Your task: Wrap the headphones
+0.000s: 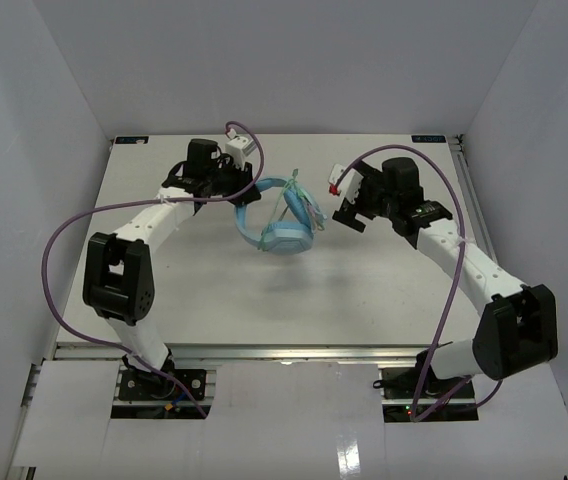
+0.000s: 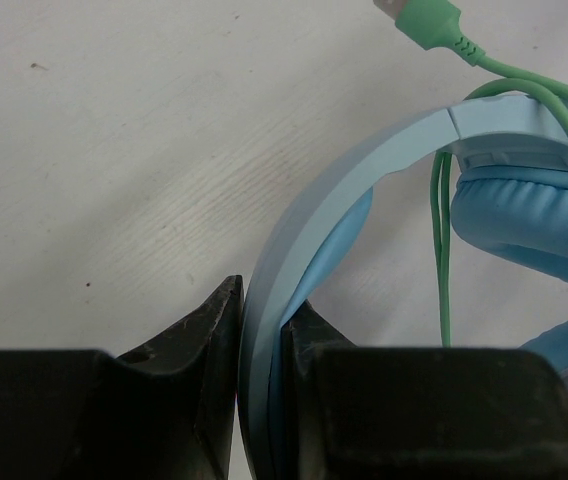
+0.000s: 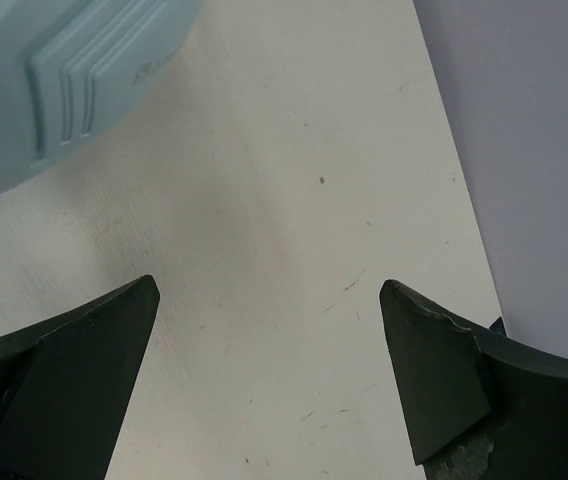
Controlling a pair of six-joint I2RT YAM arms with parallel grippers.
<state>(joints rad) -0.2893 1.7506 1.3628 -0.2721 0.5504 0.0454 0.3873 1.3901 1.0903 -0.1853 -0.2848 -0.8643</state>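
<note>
The light blue headphones (image 1: 279,222) hang above mid-table with the pale-green cable (image 1: 302,205) looped over them. My left gripper (image 1: 242,190) is shut on the headband (image 2: 304,235); in the left wrist view the band runs between my two black fingers (image 2: 209,340), with an earcup pad (image 2: 524,215), the green cable (image 2: 444,250) and its plug (image 2: 429,20) to the right. My right gripper (image 1: 349,205) is open and empty just right of the headphones. In the right wrist view only a corner of an earcup (image 3: 59,80) shows at top left, apart from the spread fingertips (image 3: 424,350).
The white table (image 1: 364,290) has raised side walls around it. In the right wrist view the table's edge and a grey wall (image 3: 524,130) lie at the right. Purple arm cables (image 1: 64,250) loop beside both arms.
</note>
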